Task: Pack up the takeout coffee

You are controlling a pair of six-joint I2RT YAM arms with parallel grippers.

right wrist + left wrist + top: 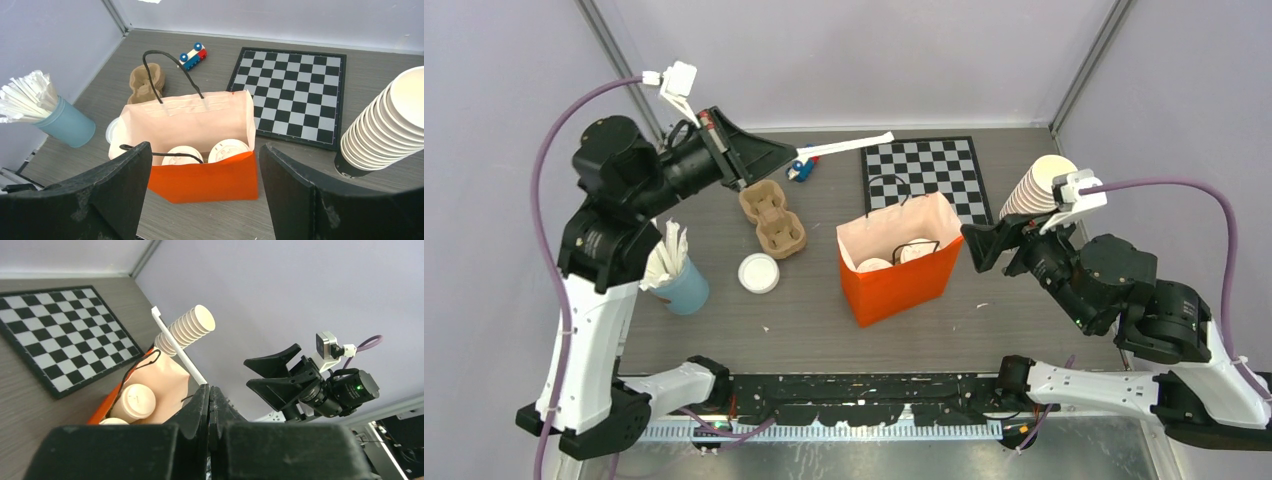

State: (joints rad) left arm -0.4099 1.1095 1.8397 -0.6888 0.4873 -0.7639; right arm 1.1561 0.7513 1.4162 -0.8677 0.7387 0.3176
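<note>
The orange paper bag (902,285) stands open mid-table. Two takeout coffee cups with white sip lids (182,155) (228,149) sit upright inside it, side by side; the top view shows their lids (916,251) too. My left gripper (790,156) is raised over the table's far left, pointing right, shut on the end of a white wrapped straw (849,147) that juts toward the chessboard. In its own view the straw (176,345) runs up from the closed jaws (210,388). My right gripper (976,246) hovers just right of the bag, open and empty, its fingers framing the bag (204,150).
A tall stack of lidless white cups (1036,187) leans at the right by the chessboard (924,168). A brown cardboard cup carrier (772,218), a loose white lid (758,272), a blue cup of wrapped straws (679,282) and a small toy car (802,170) lie left of the bag.
</note>
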